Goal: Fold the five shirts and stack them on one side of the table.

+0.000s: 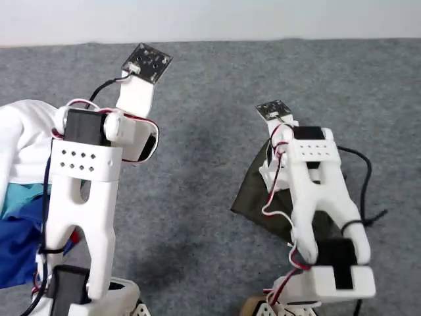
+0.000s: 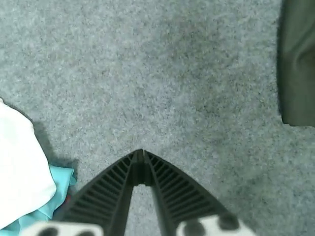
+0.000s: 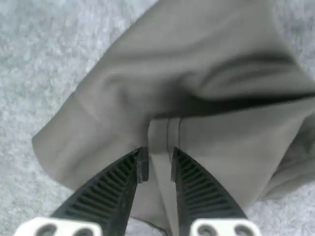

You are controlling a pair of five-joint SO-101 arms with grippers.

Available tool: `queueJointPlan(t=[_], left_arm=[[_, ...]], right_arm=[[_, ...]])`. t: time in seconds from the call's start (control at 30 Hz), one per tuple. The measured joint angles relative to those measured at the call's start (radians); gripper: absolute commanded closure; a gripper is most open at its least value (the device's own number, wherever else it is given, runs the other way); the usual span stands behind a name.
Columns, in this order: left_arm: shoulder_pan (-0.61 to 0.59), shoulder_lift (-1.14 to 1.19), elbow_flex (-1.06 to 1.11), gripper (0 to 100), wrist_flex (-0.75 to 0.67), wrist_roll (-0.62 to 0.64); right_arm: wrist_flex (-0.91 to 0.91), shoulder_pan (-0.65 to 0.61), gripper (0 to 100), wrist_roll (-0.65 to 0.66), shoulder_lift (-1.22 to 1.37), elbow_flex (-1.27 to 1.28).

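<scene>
olive shirt (image 3: pixel 206 69) bunched just beyond right claw (image 3: pixel 158 164), which is parted over its seamed fold; left claw (image 2: pixel 142 161) clenched empty, well apart.

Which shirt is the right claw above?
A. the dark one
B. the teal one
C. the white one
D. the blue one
A: a fold of the dark shirt sits below the parted tips of the right claw, while the white shirt and blue shirt lie piled at the other side of the table.
</scene>
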Motion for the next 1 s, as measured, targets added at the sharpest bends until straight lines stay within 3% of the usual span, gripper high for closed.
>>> queueJointPlan(t=[0.4,0.57,1.0], left_arm=[[0.0,-0.037,0.017,100,0.0,0.0],[0.005,-0.037,0.017,100,-0.002,0.0],[0.006,-0.037,0.017,100,-0.002,0.0]], right_arm=[[-0.003,-0.005,89.2,0.0,0.126,-0.046],[-0.003,-0.008,77.7,0.0,0.143,-0.046],[-0.003,-0.005,94.3,0.043,0.143,-0.046]])
